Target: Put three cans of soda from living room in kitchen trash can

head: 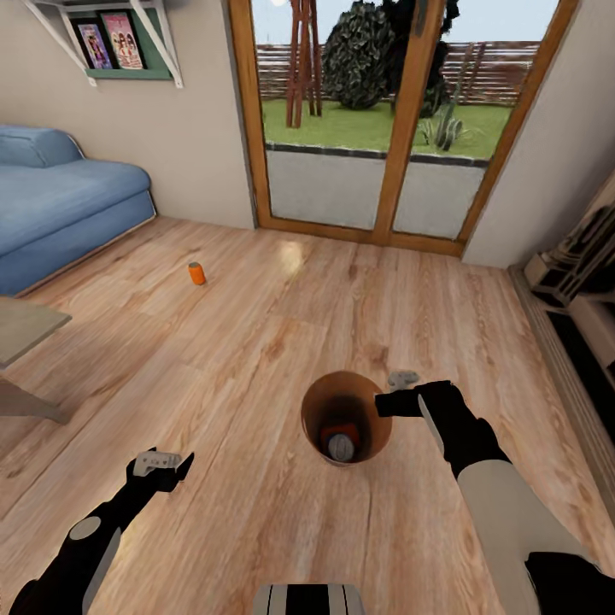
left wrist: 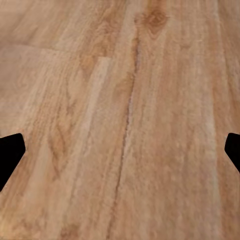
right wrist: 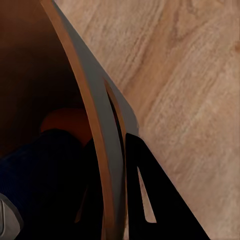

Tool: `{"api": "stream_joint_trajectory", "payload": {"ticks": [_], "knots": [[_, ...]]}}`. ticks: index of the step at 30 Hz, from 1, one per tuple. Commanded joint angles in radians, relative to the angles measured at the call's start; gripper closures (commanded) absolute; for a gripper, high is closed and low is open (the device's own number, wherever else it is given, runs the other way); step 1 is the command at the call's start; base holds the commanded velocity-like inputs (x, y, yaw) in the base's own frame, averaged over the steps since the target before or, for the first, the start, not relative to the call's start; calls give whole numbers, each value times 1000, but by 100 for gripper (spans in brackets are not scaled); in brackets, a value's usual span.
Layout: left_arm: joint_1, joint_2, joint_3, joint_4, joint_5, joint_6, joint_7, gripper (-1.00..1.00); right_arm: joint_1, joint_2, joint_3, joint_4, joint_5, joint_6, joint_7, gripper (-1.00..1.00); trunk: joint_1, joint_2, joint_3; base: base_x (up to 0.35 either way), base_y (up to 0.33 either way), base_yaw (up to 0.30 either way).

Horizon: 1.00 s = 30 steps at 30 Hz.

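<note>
On the living room floor, I hold the tash can (head: pixel 346 417) by its rim.

From my head: my right gripper (head: pixel 401 395) pinches the rim, cans lie inside, one orange can of soda (head: pixel 197 273) stands well apart near the sofa (head: pixel 60 205); left gripper (head: pixel 161 465) spread, empty. Left wrist: bare floor (left wrist: pixel 120 100). Right wrist: fingers (right wrist: pixel 150 195) straddle the thin, stiff wall (right wrist: pixel 100 125); I judge it light but tippy, the can slick—grasp mid-body.

Light wood plank floor (head: pixel 256 342) across room. Blue sofa (head: pixel 60 205) at far left against beige wall. Wall shelf (head: pixel 120 43) above it, two pictures (head: pixel 111 40) on it. Wood-framed glass doors (head: pixel 393 120) at back; lawn, fence, dark shrub outside. Wooden table corner (head: pixel 21 333) at left edge. Dark low cabinet (head: pixel 581 290) along right wall.
</note>
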Motion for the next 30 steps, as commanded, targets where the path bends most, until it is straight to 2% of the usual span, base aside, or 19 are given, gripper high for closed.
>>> {"api": "stream_joint_trajectory", "payload": {"ticks": [1,9,19,30], "knots": [[0,0,0,0,0,0,6,-100,0,0,-1,0,-24,7,8,100,0,0,0,324,0,253],[0,-1,0,0,1,-4,71,-100,0,-1,1,0,-24,9,10,100,0,0,0,324,0,215],[0,-1,0,0,-1,-5,78,-100,0,-4,-2,0,-23,10,10,100,0,0,0,324,0,128],[0,0,0,2,-2,-5,78,-100,0,-4,-1,0,-23,12,10,100,0,0,0,325,0,15]]}}
